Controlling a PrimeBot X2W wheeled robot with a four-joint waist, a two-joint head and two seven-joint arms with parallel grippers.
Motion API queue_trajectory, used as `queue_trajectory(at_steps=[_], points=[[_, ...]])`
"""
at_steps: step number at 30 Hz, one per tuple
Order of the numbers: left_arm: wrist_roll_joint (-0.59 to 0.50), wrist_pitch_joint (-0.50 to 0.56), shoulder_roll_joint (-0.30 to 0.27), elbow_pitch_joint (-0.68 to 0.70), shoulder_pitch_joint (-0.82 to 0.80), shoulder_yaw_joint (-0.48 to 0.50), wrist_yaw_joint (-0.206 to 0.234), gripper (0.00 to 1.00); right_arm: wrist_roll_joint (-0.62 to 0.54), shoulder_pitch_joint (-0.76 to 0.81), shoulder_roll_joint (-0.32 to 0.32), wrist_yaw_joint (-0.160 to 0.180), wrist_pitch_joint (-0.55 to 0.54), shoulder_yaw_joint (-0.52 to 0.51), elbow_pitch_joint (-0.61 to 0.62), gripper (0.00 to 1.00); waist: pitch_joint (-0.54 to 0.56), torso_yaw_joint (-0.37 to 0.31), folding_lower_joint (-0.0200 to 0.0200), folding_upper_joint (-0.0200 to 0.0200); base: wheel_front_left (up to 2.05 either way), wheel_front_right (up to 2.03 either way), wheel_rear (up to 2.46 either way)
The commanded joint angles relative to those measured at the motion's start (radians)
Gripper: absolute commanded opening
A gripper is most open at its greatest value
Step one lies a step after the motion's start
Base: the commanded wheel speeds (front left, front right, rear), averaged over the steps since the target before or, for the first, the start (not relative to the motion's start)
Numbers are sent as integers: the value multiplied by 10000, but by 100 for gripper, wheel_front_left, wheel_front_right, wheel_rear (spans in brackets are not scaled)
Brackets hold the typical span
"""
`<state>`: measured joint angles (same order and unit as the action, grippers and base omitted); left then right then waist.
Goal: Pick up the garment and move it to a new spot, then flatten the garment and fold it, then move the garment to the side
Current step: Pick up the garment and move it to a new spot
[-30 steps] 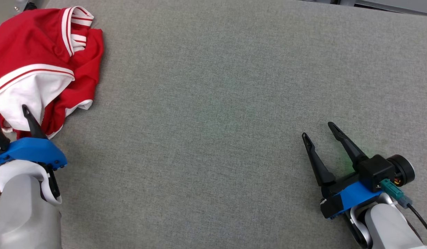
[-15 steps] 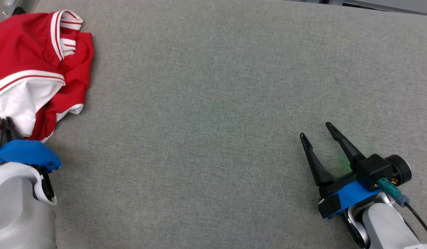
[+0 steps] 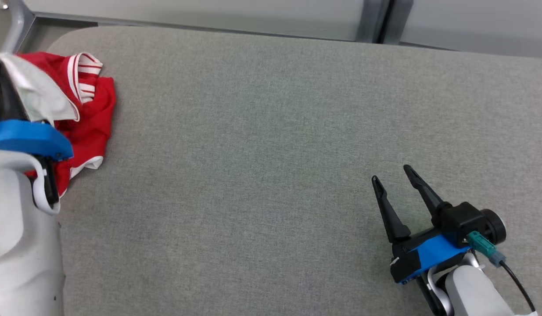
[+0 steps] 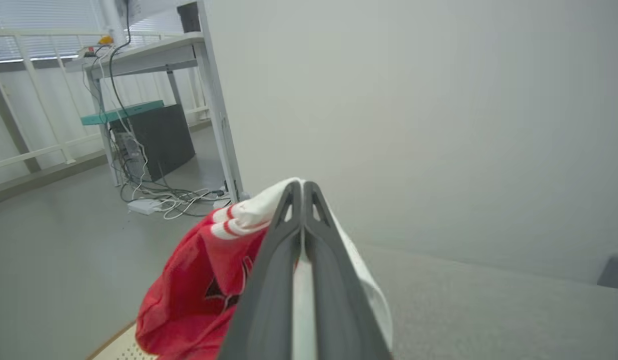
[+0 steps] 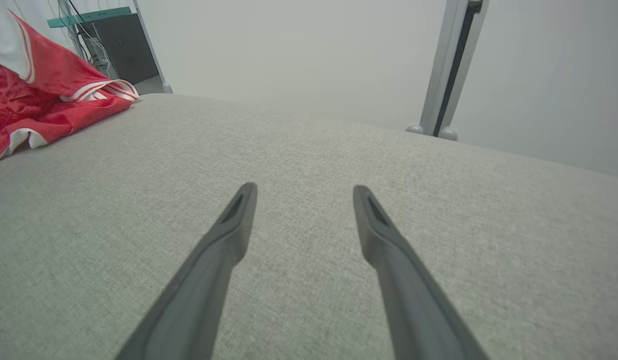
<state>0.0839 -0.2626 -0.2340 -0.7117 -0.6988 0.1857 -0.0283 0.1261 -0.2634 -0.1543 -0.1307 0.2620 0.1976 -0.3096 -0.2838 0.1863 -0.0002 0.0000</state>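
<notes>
A grey table point(image 3: 271, 131) with a coarse woven cover and a rounded far left corner; pale wall panels point(image 3: 209, 15) and a dark metal post point(image 3: 372, 19) stand past the table's far edge; off its left side a desk point(image 4: 138, 55) stands over loose cables point(image 4: 163, 197); the garment point(image 3: 93, 109), soft red cloth with white striped trim, lies crumpled at the table's far left corner; the left gripper point(image 4: 302, 186) pinches its white fold, fingers pressed together; the right gripper point(image 3: 391, 173) is over the table's near right part, fingers spread, holding nothing
</notes>
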Motion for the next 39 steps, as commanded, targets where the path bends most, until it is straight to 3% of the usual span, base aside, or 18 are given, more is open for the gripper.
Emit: queue_trajectory(at_steps=[1, 9, 16, 20, 23, 34, 39], points=[[-129, -32, 97, 392, -205, -182, -135, 0, 53, 91, 123, -1, 44, -18, -53, 100, 321, -273, 2, 0, 0, 0, 0], [-246, -33, 795, 1763, -488, -1230, -682, 0, 77, 173, 588, -1, 43, -70, -193, 100, 948, -1349, 2, 0, 0, 0, 0], [111, -33, 1632, 2203, -150, -2235, -874, 0, 71, 284, 783, -1, 43, -165, -307, 100, 1205, -2731, 2, 0, 0, 0, 0], [471, -32, 1766, 2264, -62, -2691, -915, 0, 94, 234, 846, -1, 44, -148, -366, 100, 1202, -3395, 2, 0, 0, 0, 0], [1010, -33, 1835, 2166, -49, -3592, -937, 0, 125, 155, 921, -1, 41, -77, -405, 100, 1100, -4258, 2, 0, 0, 0, 0], [3178, -33, 1833, 2193, -547, -7682, -104, 0, 270, -116, 1013, -1, 43, 34, -413, 100, 554, -5922, 2, 0, 0, 0, 0], [3867, -31, 1824, 2034, -710, -8806, 445, 0, 337, -229, 1031, -1, 44, 106, -403, 100, 404, -6237, 2, 0, 0, 0, 0]])
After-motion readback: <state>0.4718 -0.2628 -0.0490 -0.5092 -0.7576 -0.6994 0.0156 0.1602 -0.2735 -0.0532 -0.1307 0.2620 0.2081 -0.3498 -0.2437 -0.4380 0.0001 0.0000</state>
